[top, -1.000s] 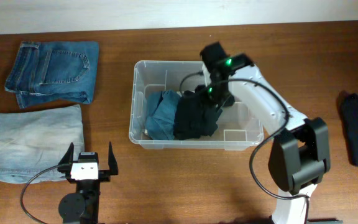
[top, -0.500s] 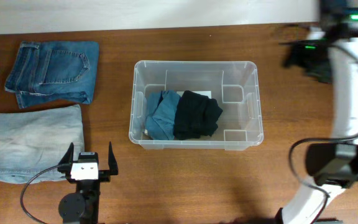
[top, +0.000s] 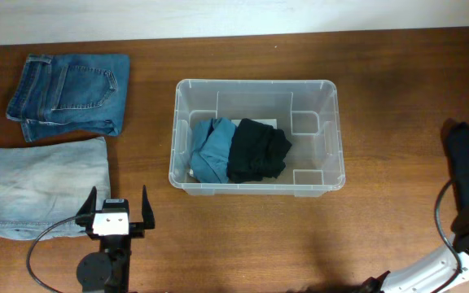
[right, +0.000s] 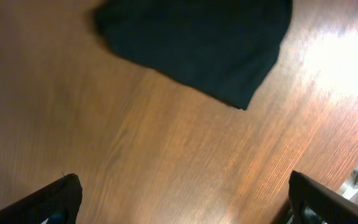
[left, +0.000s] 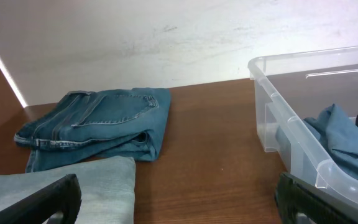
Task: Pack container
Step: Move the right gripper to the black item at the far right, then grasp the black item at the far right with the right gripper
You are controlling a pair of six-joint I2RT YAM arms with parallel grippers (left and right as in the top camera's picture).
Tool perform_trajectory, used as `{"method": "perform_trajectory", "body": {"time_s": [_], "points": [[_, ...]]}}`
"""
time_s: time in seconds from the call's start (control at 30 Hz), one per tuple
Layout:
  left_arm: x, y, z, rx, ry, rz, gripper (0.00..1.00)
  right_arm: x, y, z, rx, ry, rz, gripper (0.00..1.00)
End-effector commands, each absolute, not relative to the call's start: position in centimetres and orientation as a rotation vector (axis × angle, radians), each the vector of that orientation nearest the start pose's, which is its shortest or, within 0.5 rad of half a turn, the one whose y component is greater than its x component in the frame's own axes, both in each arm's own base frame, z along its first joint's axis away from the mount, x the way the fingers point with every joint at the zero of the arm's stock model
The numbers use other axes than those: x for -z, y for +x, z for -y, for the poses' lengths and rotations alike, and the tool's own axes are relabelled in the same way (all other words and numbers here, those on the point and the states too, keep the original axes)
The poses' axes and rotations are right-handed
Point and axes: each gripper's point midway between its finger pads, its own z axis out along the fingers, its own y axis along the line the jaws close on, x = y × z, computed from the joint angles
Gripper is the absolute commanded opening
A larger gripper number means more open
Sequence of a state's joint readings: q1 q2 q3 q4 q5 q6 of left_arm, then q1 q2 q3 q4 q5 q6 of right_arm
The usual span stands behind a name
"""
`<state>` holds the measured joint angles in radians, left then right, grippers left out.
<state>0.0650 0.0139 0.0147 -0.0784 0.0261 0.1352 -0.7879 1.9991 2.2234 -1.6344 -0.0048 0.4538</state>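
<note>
Status: the container is found at the middle of the table, upright and open-topped. 2 garments are lodged in it, a blue garment and a black garment, touching one another in its left and middle part; the right third is bare.

Tools: the right gripper is seen in its wrist view with fingers spread wide and nothing between them, hovering over bare wood just short of a dark garment lying at the table's right edge. The left gripper is parked near the front edge, spread wide and empty, beside the pale jeans; the dark jeans are folded behind them.

Step judged in hand: collection of the dark garment by the right arm.

Recommendations: the fingers should be carried forward until the cloth is centred between them, then lowered onto a thick fold, not a single edge, so that the bundle is lifted whole. Trailing cloth should be cleared above the rim before release. Placement is advised in the bare right third.
</note>
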Motion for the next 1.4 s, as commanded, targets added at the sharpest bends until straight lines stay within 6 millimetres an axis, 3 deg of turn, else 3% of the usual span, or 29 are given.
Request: {"method": "perform_trajectory", "body": {"time_s": [0.0,0.17,0.27,0.47,0.63,0.93,1.37], "points": [[-15.7,24.6,-1.1,-0.141,0.088,-1.648,0.99,-20.0,26.6,28.2,-0.089,1.909,-2.356,0.99],[-15.7,24.6,-1.1,-0.141,0.088,-1.648,0.99,-16.2,25.9,28.7,-0.321,1.954,-2.327,0.99],[-15.7,24.6,-1.1,-0.141,0.089,-1.648,0.99,-14.5,24.9,29.4,-0.354,1.986,-2.302,0.99],[-15.7,24.6,-1.1,-0.141,0.089,-1.648,0.99,-13.1,22.6,31.4,-0.369,2.067,-2.210,0.99],[-15.7,24.6,-1.1,-0.141,0.088,-1.648,0.99,-11.8,21.5,32.8,-0.356,2.034,-2.197,0.99],[-15.7,24.6,-1.1,-0.141,0.088,-1.648,0.99,-8.1,21.7,33.8,-0.319,1.958,-2.200,0.99],[-15.7,24.6,-1.1,-0.141,0.088,-1.648,0.99,-4.8,22.5,34.4,-0.301,1.865,-2.189,0.98]]}}
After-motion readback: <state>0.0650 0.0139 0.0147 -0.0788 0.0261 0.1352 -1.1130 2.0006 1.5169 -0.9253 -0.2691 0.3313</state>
